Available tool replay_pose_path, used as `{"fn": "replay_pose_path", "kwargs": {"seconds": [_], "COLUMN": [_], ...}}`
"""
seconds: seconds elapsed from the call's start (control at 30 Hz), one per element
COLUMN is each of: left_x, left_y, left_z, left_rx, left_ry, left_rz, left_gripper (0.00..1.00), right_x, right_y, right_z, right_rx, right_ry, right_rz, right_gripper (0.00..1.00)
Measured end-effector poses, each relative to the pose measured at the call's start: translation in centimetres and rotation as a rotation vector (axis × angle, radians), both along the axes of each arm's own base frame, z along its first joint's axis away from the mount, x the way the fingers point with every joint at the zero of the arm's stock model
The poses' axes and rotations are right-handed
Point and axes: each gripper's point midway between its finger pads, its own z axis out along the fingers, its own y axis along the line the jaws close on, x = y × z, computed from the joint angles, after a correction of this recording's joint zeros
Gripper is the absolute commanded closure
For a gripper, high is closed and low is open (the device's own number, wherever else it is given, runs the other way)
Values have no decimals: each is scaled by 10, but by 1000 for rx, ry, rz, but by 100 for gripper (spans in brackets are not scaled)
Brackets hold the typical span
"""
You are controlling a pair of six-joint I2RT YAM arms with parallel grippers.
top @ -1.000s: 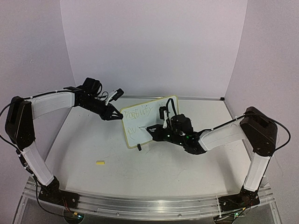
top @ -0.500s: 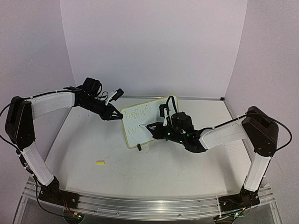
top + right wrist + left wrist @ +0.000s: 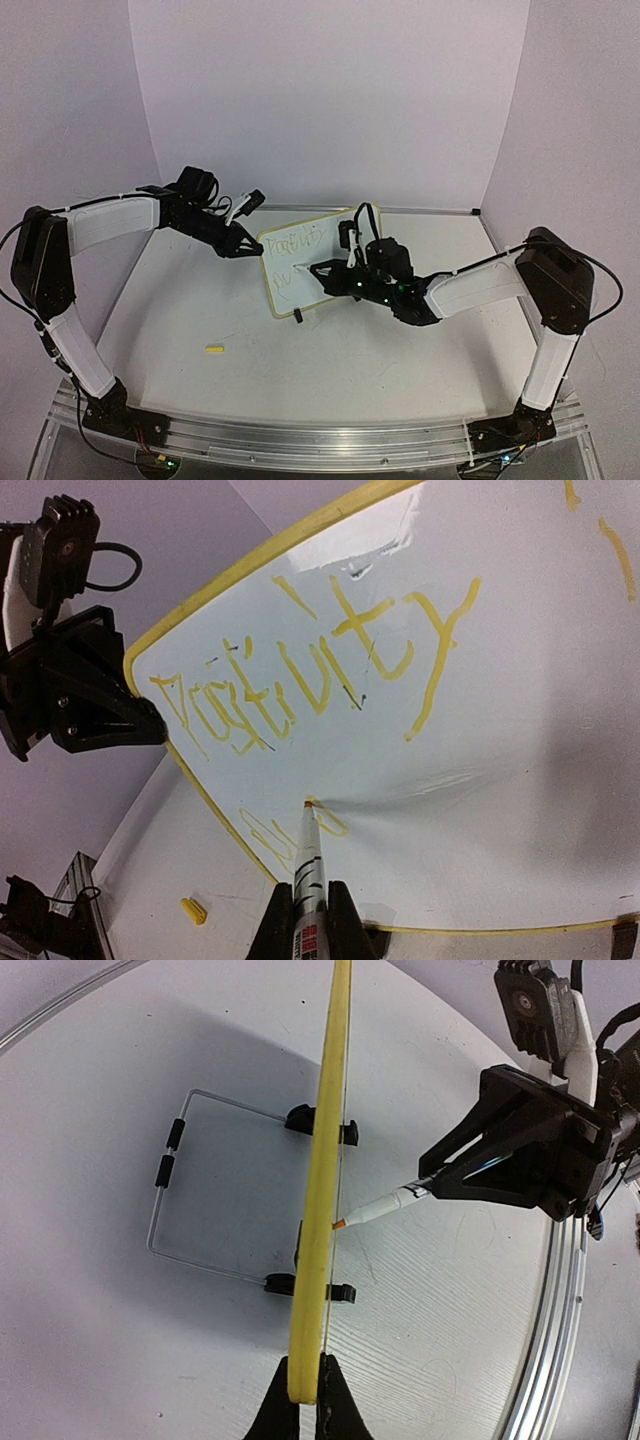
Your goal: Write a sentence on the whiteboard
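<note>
The whiteboard (image 3: 300, 258) stands tilted on its two black feet at mid table, pale yellow rim around a white face. My left gripper (image 3: 305, 1375) is shut on the whiteboard's left edge (image 3: 325, 1180). My right gripper (image 3: 308, 895) is shut on a slim marker (image 3: 310, 865) whose orange tip touches the board face. The sentence (image 3: 310, 670) is yellow handwriting: a long word on the upper line and a few letters of a lower line at the marker's tip. In the top view the right gripper (image 3: 318, 270) sits in front of the board and the left gripper (image 3: 250, 250) at its left edge.
A small yellow marker cap (image 3: 214, 349) lies on the white table to the front left of the board. A wire stand (image 3: 165, 1190) props the board from behind. Purple walls close in the table on three sides.
My right gripper has shifted the marker a little up and to the left across the lower line of the board. The left arm and the board have stayed still.
</note>
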Motion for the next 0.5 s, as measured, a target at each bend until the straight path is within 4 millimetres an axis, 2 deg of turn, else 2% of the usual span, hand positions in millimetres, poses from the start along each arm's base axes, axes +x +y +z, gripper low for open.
{"fn": "replay_pose_path", "kwargs": {"seconds": [0.13, 0.5], "left_x": [0, 0], "left_y": [0, 0], "left_z": [0, 0], "left_rx": [0, 0], "left_ry": [0, 0], "left_rz": [0, 0], "left_gripper": [100, 100], "right_x": [-1, -8], "right_y": [-1, -7], "right_z": [-1, -28], "right_rx": [4, -21], "right_ry": [9, 74], "right_rz": [-2, -1], "right_gripper": [100, 100]}}
